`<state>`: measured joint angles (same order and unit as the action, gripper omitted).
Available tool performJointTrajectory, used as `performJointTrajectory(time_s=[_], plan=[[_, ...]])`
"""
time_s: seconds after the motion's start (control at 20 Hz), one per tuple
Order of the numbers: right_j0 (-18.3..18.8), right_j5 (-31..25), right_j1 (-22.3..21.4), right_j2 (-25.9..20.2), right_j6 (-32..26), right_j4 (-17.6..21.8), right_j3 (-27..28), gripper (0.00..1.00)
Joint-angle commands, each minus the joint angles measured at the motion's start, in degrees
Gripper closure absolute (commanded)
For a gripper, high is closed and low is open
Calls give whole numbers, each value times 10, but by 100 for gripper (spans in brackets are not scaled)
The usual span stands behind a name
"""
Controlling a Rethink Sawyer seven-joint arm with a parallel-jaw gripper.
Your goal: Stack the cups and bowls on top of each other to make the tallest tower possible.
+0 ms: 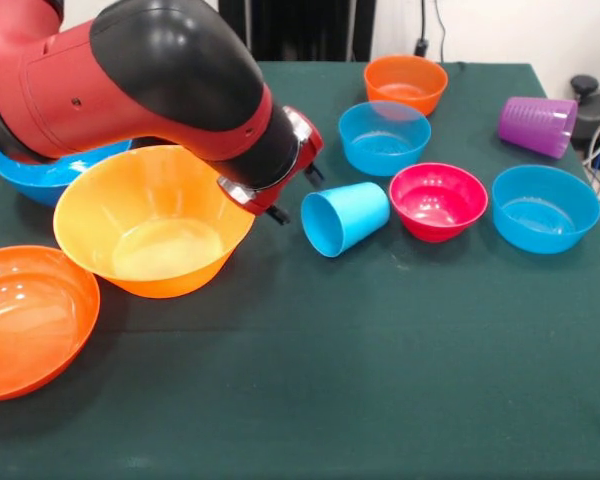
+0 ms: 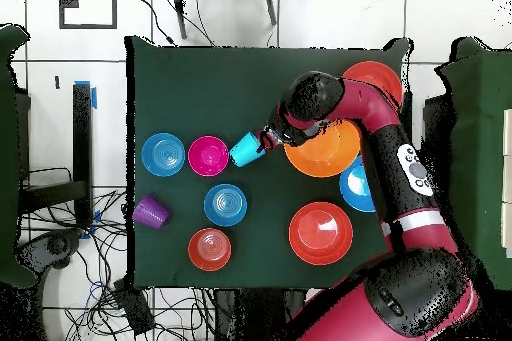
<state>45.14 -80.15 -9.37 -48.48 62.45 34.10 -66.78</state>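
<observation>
The light blue cup (image 1: 345,217) lies on its side mid-table, mouth toward my gripper; it also shows in the overhead view (image 2: 245,149). My gripper (image 1: 295,192) is open just left of the cup's mouth, fingers apart and empty; overhead it is beside the cup (image 2: 268,140). The large yellow-orange bowl (image 1: 150,225) stands upright under my arm. The pink bowl (image 1: 437,200), a blue bowl (image 1: 545,207), a small blue bowl (image 1: 383,135) and a small orange bowl (image 1: 405,82) stand apart. The purple cup (image 1: 537,125) lies on its side at the far right. Nothing is stacked.
A large red-orange bowl (image 1: 30,320) sits at the near left edge. A large blue bowl (image 1: 45,172) is partly hidden behind my arm. Overhead, another red-orange bowl (image 2: 320,232) stands near the robot's base. The green cloth (image 1: 380,380) covers the table.
</observation>
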Motion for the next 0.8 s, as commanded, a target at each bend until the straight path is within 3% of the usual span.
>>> performJointTrajectory(time_s=[0.05,0.8], plan=[[-18,38,26,32,-80,17,-40,0],[15,80,3,26,-43,5,-113,0]])
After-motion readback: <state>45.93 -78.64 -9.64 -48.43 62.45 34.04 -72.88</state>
